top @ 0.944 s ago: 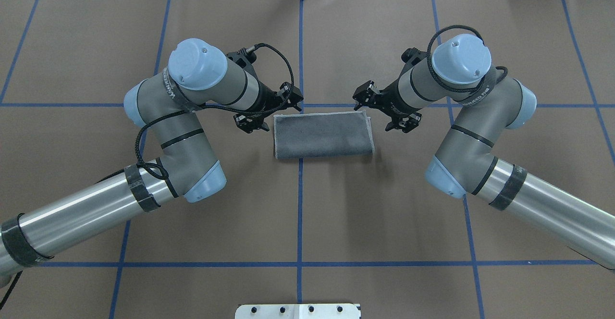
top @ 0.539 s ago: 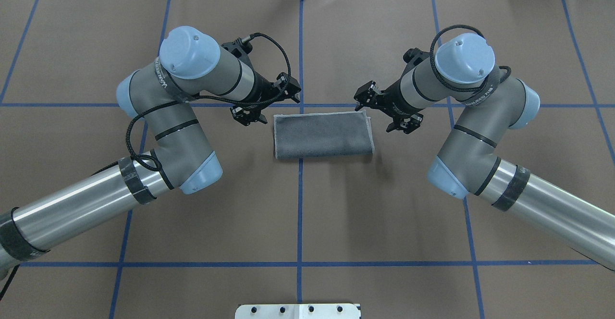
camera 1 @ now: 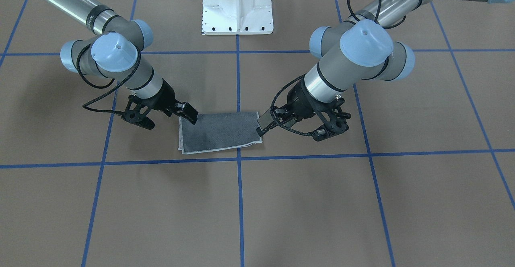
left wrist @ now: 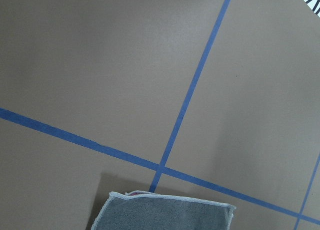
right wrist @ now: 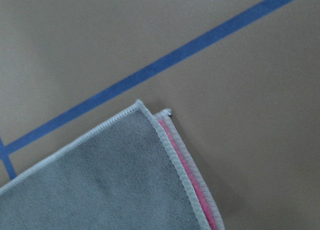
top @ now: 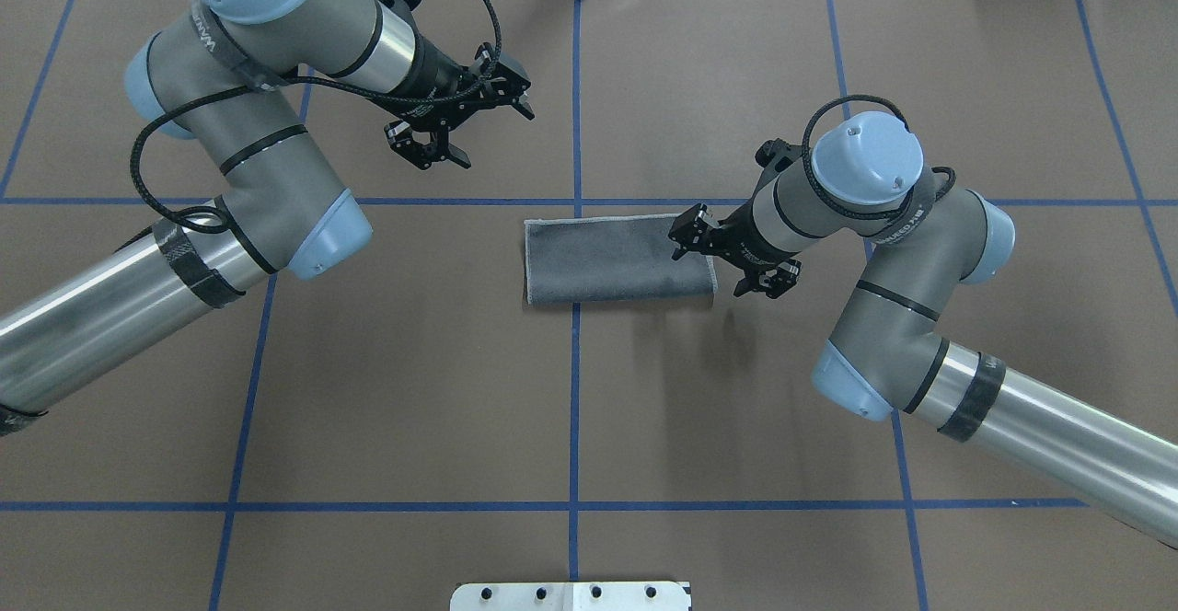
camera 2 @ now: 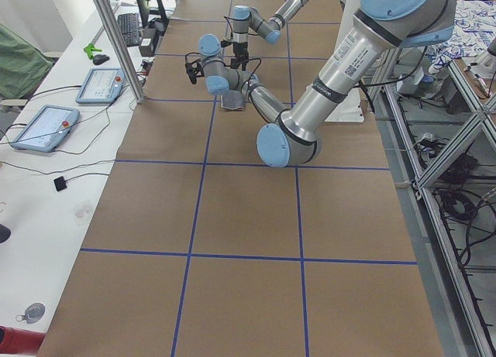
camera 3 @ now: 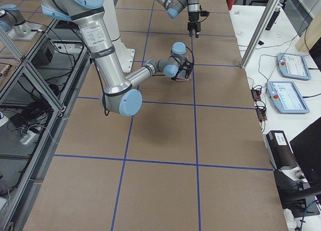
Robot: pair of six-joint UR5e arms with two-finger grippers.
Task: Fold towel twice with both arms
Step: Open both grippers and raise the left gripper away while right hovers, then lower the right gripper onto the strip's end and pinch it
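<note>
Dark grey terry towel (top: 607, 259): you have one.
Silver-tubed robot arms: you have two, left arm (top: 92, 317) and right arm (top: 1058, 434).

Overhead, front views opposed; both share towel (top: 607, 261).

Left arm (top: 258, 160) and right arm (top: 906, 252) show silver tubes, grey joints, pale-blue caps, black cables.

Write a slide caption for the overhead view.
Right gripper at one end of the folded towel; left gripper clear of it.
</note>
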